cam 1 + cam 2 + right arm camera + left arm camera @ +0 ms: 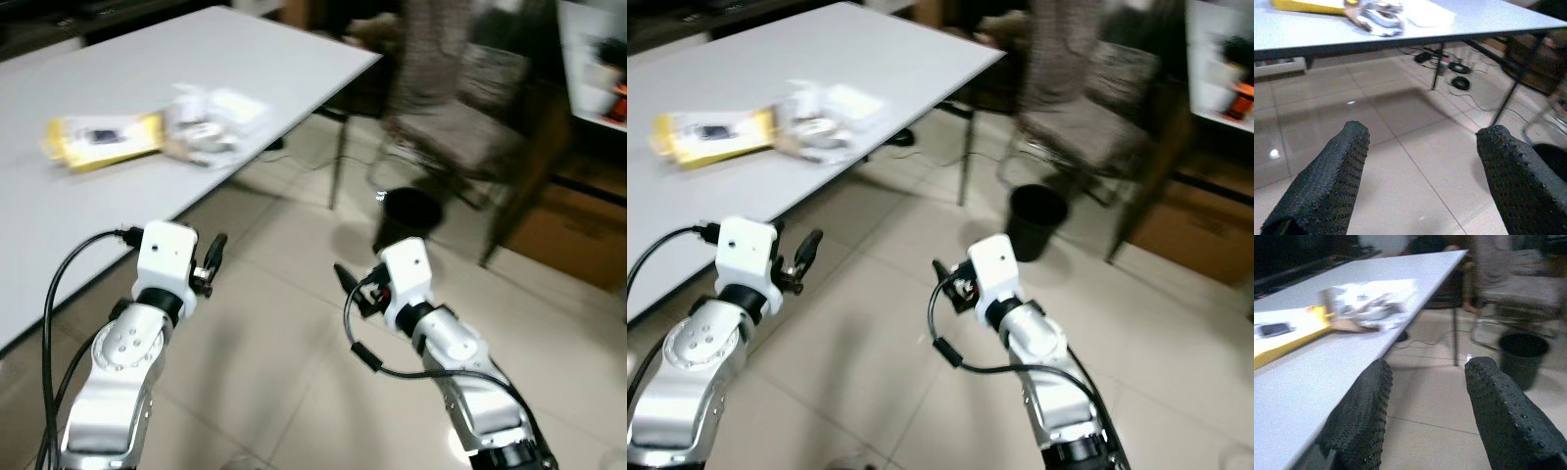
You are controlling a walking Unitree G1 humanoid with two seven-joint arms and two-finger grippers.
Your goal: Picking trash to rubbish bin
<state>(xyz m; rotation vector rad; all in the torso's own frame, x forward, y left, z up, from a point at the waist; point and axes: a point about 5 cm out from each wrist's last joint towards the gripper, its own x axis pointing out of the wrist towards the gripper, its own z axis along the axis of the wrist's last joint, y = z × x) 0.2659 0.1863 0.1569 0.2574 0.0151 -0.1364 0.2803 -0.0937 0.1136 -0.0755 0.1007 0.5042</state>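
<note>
Mostly white table (118, 206) w/ crumpled trash (211, 122), tiled floor (284, 333), black bin (407, 217) nearby

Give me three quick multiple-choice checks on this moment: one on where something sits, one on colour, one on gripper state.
1. Where is the rubbish bin?
A. on the table
B. on the floor beyond the table's corner
C. in the right gripper

2. What colour is the flat packet on the table?
A. yellow
B. green
C. red

3. How are the left gripper and right gripper?
A. both open, holding nothing
B. both shut
C. left holds trash

Answers: B, it stands on tiles; A, plainly yellow; A, floor shows between the fingers.
</note>
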